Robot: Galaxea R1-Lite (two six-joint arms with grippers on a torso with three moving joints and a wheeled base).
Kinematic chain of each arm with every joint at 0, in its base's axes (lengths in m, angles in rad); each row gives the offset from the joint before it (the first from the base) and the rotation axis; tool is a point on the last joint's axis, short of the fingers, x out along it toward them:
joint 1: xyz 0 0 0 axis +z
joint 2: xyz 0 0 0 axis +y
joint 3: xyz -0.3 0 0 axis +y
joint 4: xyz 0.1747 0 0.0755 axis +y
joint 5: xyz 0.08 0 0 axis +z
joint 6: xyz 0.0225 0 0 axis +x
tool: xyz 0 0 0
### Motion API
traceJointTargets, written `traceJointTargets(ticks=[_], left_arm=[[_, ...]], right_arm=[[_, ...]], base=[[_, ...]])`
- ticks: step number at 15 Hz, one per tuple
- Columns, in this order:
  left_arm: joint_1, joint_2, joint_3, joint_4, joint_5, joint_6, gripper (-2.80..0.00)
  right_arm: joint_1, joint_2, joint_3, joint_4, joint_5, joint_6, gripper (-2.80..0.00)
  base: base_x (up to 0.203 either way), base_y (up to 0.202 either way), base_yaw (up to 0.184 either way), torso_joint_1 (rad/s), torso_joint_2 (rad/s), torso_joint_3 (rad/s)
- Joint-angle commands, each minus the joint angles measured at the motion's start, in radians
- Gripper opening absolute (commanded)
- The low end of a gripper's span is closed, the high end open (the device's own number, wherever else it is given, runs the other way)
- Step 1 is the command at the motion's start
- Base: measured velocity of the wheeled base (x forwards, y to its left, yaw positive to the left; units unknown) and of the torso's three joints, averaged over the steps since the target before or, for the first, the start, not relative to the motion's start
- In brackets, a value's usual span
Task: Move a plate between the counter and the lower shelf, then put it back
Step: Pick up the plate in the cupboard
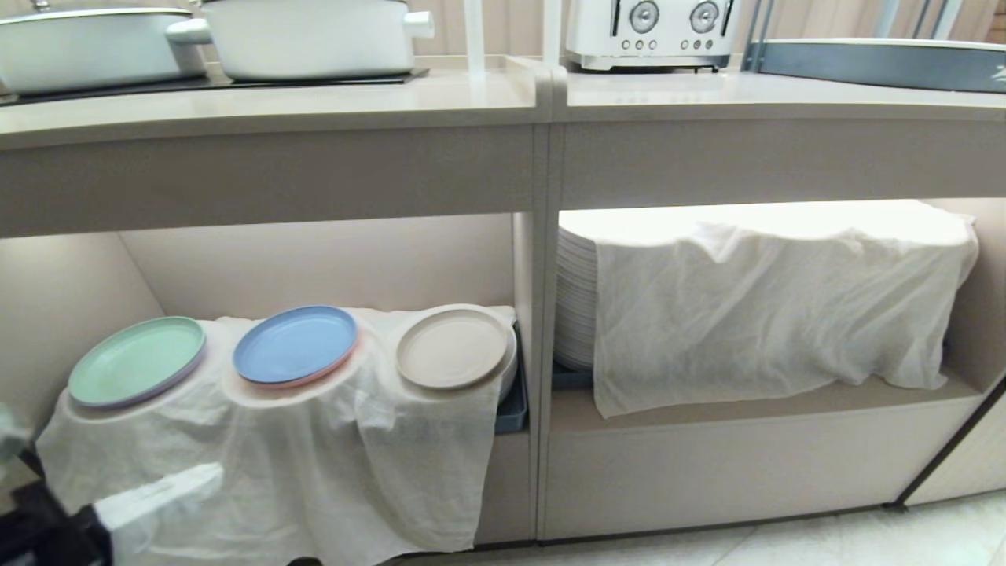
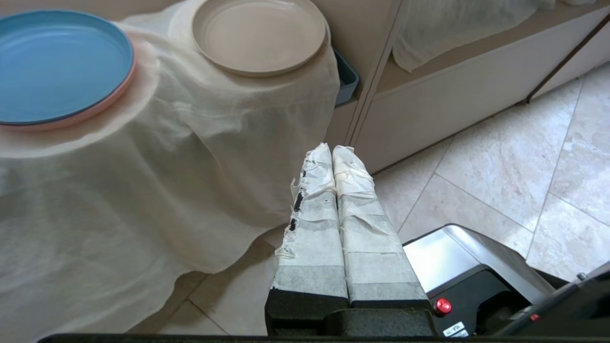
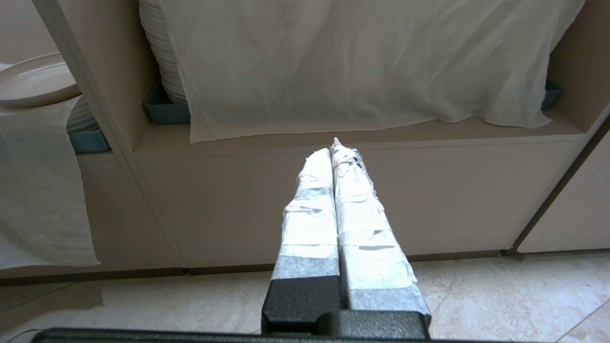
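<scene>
The cream plate [image 1: 452, 348] lies flat on the cloth-covered stacks in the left cubby of the lower shelf [image 1: 707, 409], next to the vertical divider. The left wrist view shows the same plate [image 2: 259, 35], and its edge [image 3: 33, 83] appears in the right wrist view. My left gripper [image 2: 332, 150] is shut and empty, low in front of the hanging cloth and well short of the plate. It is a pale blur [image 1: 214, 472] at the head view's lower left. My right gripper [image 3: 336, 147] is shut and empty, facing the right cubby's front panel. The counter [image 1: 471, 98] runs above.
A blue plate [image 1: 296, 344] and a mint-green plate [image 1: 137, 360] sit left of the cream one. A white cloth [image 1: 770, 299] covers a tall plate stack in the right cubby. Pots [image 1: 314, 35], a toaster [image 1: 652, 31] and a grey-blue rack [image 1: 880, 63] stand on the counter.
</scene>
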Motion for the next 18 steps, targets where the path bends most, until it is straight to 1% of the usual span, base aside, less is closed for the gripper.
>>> traceJointTargets(ticks=[1, 6, 8, 9, 10, 12, 13, 14, 15, 16, 18], left_arm=[[-0.004, 0.231, -0.003, -0.082, -0.002, -0.002, -2.80], [-0.030, 0.552, -0.007, -0.277, 0.007, -0.004, -2.80], [-0.039, 0.695, -0.007, -0.394, 0.025, -0.003, -2.80], [-0.047, 0.778, -0.008, -0.465, 0.048, -0.003, -2.80], [-0.057, 0.853, -0.010, -0.534, 0.079, -0.003, -2.80], [-0.097, 0.989, -0.013, -0.712, 0.160, -0.020, -2.80], [-0.131, 1.047, -0.016, -0.805, 0.212, -0.044, -2.80], [-0.178, 1.089, -0.022, -0.864, 0.282, -0.070, -2.80], [-0.214, 1.111, -0.037, -0.888, 0.338, -0.096, -2.80], [-0.239, 1.123, -0.066, -0.894, 0.367, -0.127, -2.80], [-0.265, 1.150, -0.134, -0.885, 0.433, -0.162, -2.80]], right_arm=[[0.000, 0.000, 0.000, 0.000, 0.000, 0.000, -2.80], [0.000, 0.000, 0.000, 0.000, 0.000, 0.000, -2.80], [0.000, 0.000, 0.000, 0.000, 0.000, 0.000, -2.80], [0.000, 0.000, 0.000, 0.000, 0.000, 0.000, -2.80], [0.000, 0.000, 0.000, 0.000, 0.000, 0.000, -2.80], [0.000, 0.000, 0.000, 0.000, 0.000, 0.000, -2.80], [0.000, 0.000, 0.000, 0.000, 0.000, 0.000, -2.80], [0.000, 0.000, 0.000, 0.000, 0.000, 0.000, -2.80], [0.000, 0.000, 0.000, 0.000, 0.000, 0.000, -2.80], [0.000, 0.000, 0.000, 0.000, 0.000, 0.000, -2.80], [0.000, 0.000, 0.000, 0.000, 0.000, 0.000, -2.80]], base=[[0.000, 0.000, 0.000, 0.000, 0.00, 0.000], [0.000, 0.000, 0.000, 0.000, 0.00, 0.000], [0.000, 0.000, 0.000, 0.000, 0.00, 0.000], [0.000, 0.000, 0.000, 0.000, 0.00, 0.000], [0.000, 0.000, 0.000, 0.000, 0.00, 0.000], [0.000, 0.000, 0.000, 0.000, 0.00, 0.000], [0.000, 0.000, 0.000, 0.000, 0.00, 0.000], [0.000, 0.000, 0.000, 0.000, 0.00, 0.000], [0.000, 0.000, 0.000, 0.000, 0.00, 0.000], [0.000, 0.000, 0.000, 0.000, 0.00, 0.000], [0.000, 0.000, 0.000, 0.000, 0.00, 0.000]])
